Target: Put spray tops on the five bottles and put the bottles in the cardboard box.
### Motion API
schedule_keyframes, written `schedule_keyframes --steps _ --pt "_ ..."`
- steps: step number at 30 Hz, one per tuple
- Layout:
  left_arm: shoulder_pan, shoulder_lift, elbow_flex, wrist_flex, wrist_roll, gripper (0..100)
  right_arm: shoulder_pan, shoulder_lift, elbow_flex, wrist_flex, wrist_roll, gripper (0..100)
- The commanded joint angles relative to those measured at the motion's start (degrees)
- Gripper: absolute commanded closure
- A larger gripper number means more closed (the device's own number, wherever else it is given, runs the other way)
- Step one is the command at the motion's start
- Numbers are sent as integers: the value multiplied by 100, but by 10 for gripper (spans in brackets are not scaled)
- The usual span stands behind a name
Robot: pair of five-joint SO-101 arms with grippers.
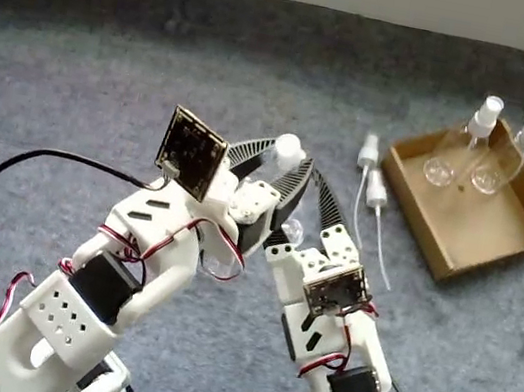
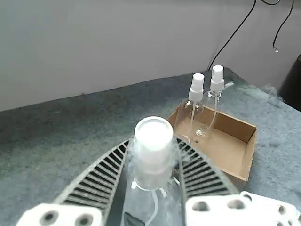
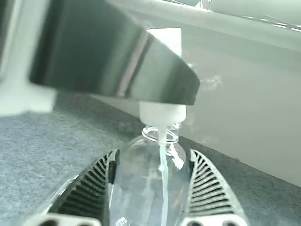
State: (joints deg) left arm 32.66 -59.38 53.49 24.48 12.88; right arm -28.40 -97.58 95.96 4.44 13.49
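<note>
white plastic spray top point(image 2: 153, 141) pinched in left gripper point(image 2: 154, 151), dip tube down neck of clear plastic bottle point(image 3: 150, 183), which right gripper point(image 3: 153, 157) clamps. Brown cardboard box point(image 1: 498, 238) nearby holds two capped bottles point(image 1: 467, 141); two loose spray tops point(image 1: 369, 152) lie beside it.

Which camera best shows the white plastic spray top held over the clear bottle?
The left wrist view: the white plastic spray top sits whole in the left gripper. The right wrist view shows its collar over the clear bottle; the high view, its cap.

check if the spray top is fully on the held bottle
Not fully: the spray top sits just above the neck of the bottle, tube inside.
</note>
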Motion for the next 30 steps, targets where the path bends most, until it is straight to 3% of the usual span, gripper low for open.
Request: schedule_keyframes --steps 1,8,15,30 --pt "-22 -40 -75 0 -273 987 -40 -57 602 -119 35 968" --pt "-57 66 -242 9 -387 987 -40 -57 602 -119 35 968" --pt "-31 1341 -927 35 -360 995 -40 -57 602 -84 35 968" --pt "-66 1367 -1086 633 -264 995 -57 -92 602 75 44 968"
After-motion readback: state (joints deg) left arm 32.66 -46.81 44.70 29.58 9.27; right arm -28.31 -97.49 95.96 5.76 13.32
